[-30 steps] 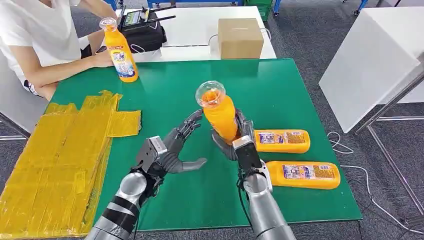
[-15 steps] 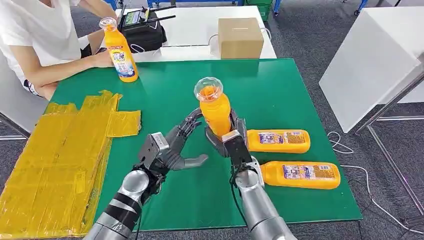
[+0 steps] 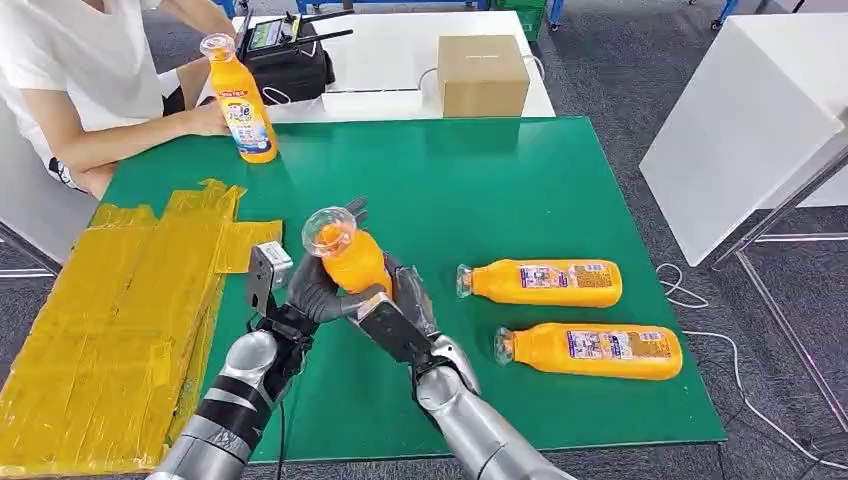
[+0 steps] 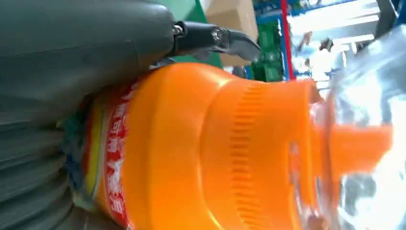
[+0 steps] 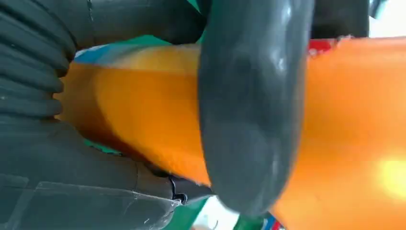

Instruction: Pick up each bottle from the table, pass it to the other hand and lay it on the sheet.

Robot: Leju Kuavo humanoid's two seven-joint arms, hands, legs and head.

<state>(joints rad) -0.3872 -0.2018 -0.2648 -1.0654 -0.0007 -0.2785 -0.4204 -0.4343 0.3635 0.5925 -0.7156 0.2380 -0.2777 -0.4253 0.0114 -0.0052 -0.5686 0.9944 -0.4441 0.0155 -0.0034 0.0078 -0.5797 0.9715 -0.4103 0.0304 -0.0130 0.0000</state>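
Note:
An orange bottle (image 3: 352,262) with a clear domed cap is held tilted above the green table (image 3: 480,180), just right of the yellow sheet (image 3: 110,300). My left hand (image 3: 312,293) wraps its upper body from the sheet side. My right hand (image 3: 398,318) grips its lower part from below. The left wrist view shows the bottle (image 4: 191,153) pressed against my left hand (image 4: 72,48). In the right wrist view my right hand (image 5: 249,105) has its thumb lying across the bottle (image 5: 354,120). Two more orange bottles (image 3: 545,283) (image 3: 590,350) lie flat at the right.
A person sits at the far left, one hand (image 3: 205,118) holding an upright orange bottle (image 3: 240,100). A cardboard box (image 3: 481,75) and a black device (image 3: 285,55) stand on the white table behind. A white block (image 3: 740,120) stands off to the right.
My right hand has carried the bottle left toward the sheet and tilted it. My left hand, open before, has now closed around the bottle.

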